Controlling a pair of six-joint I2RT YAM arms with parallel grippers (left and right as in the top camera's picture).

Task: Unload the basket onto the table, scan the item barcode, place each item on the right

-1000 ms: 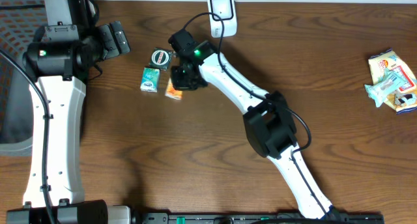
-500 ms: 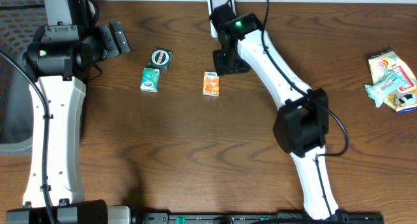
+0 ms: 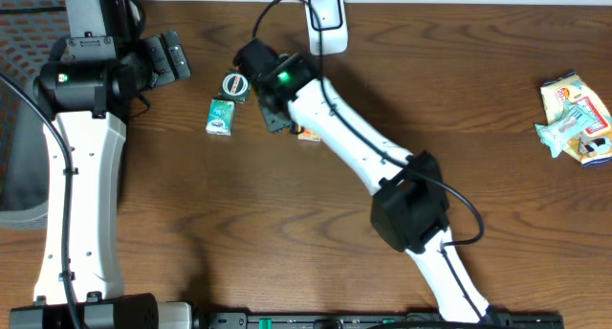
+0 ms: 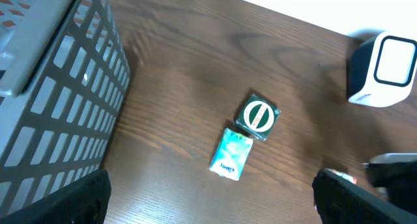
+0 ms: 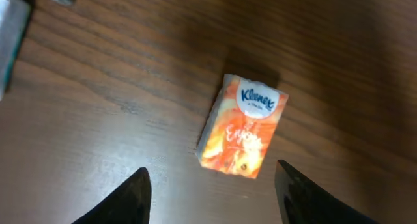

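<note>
The overhead camera looks straight down on the whole table point(image 3: 239, 233). The left wrist camera looks slantwise from farther back, sharing the teal pack point(image 4: 232, 154) with overhead; the right wrist camera hangs close above the orange pack point(image 5: 242, 126).

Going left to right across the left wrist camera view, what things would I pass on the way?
Plastic basket → teal pack → white scanner. The square green pack overlaps the teal pack's span, so it is left unplaced.
</note>
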